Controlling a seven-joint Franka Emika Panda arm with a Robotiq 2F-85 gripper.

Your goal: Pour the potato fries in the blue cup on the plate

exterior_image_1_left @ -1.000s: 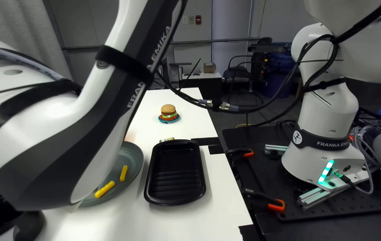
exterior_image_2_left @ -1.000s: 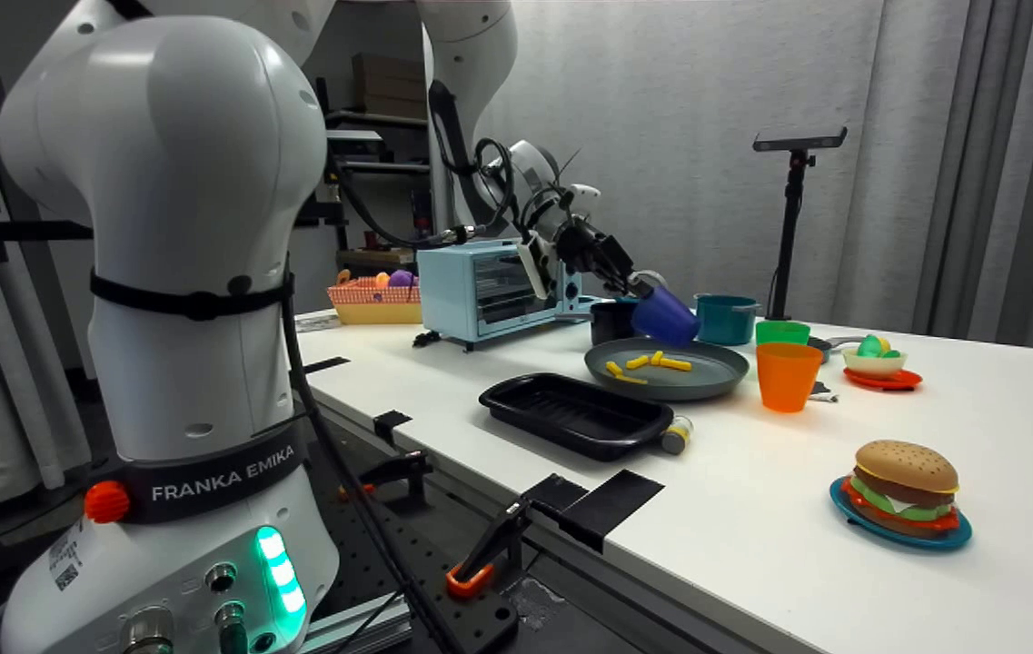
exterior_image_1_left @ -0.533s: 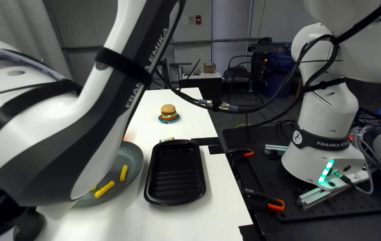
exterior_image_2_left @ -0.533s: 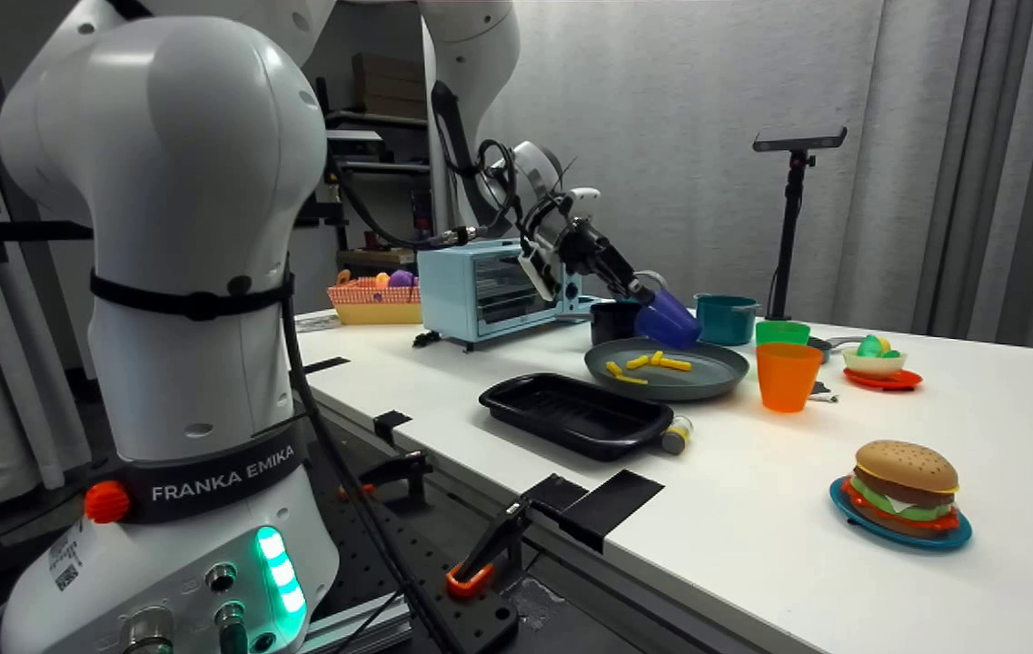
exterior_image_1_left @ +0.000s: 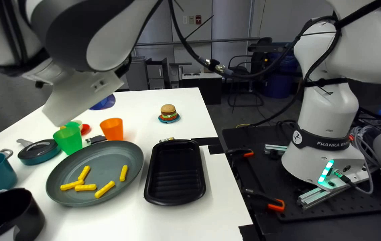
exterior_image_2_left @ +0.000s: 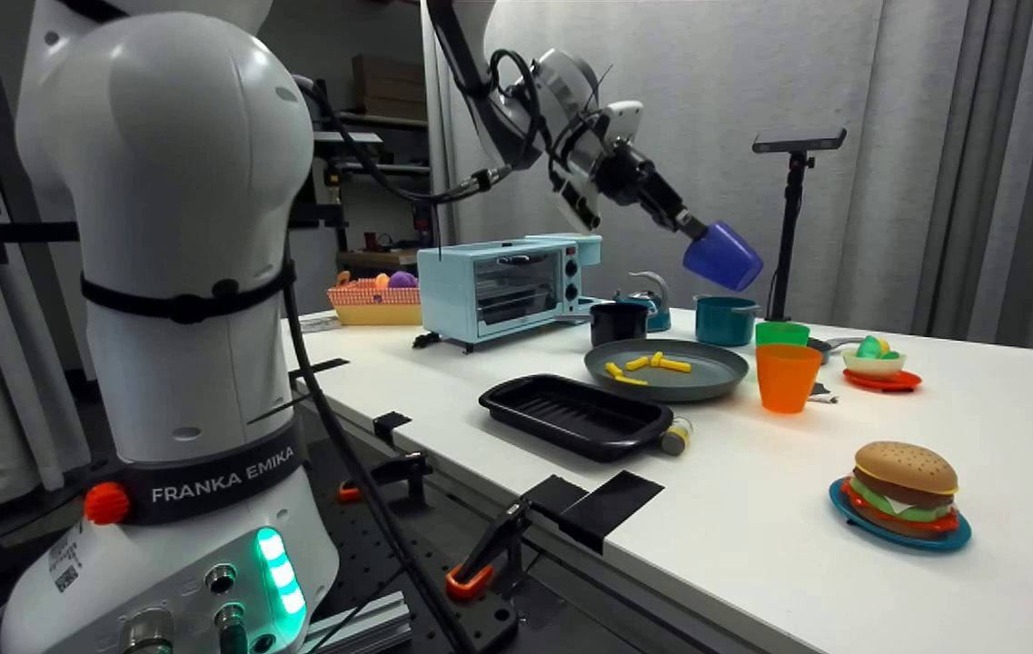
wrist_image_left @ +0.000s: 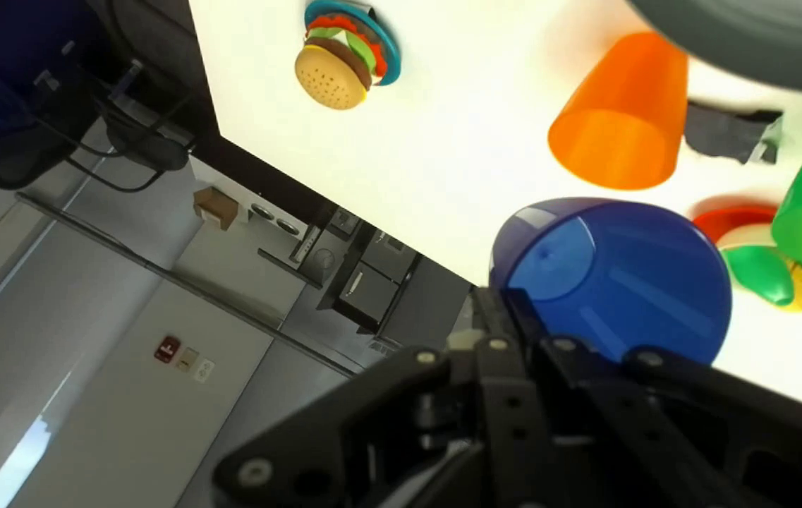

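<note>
The blue cup [exterior_image_2_left: 723,257] is held in the air, tilted, above the far side of the table. My gripper [wrist_image_left: 503,293] is shut on its wall, with the finger [wrist_image_left: 522,310] on the inner side showing against the blue. The wrist view looks into the cup [wrist_image_left: 647,282], and no fries show inside. In an exterior view only a small part of the cup [exterior_image_1_left: 107,102] shows beside the arm. Several yellow potato fries [exterior_image_1_left: 85,187] lie spread on the large grey plate [exterior_image_1_left: 113,157]. The plate also shows in the wrist view [wrist_image_left: 760,42].
An orange cup [exterior_image_1_left: 112,130] and a green cup [exterior_image_1_left: 68,140] stand beyond the plate. The black tray [exterior_image_1_left: 175,174] lies beside it. A teal pot [exterior_image_2_left: 725,321], a black pot [exterior_image_2_left: 619,324], a toaster oven [exterior_image_2_left: 507,286] and a toy burger [exterior_image_2_left: 903,490] are also on the table.
The arm has lifted the blue cup up and away from the plate, toward the right in an exterior view. The plate and fries, partly hidden before, now show fully. The fries have not moved.
</note>
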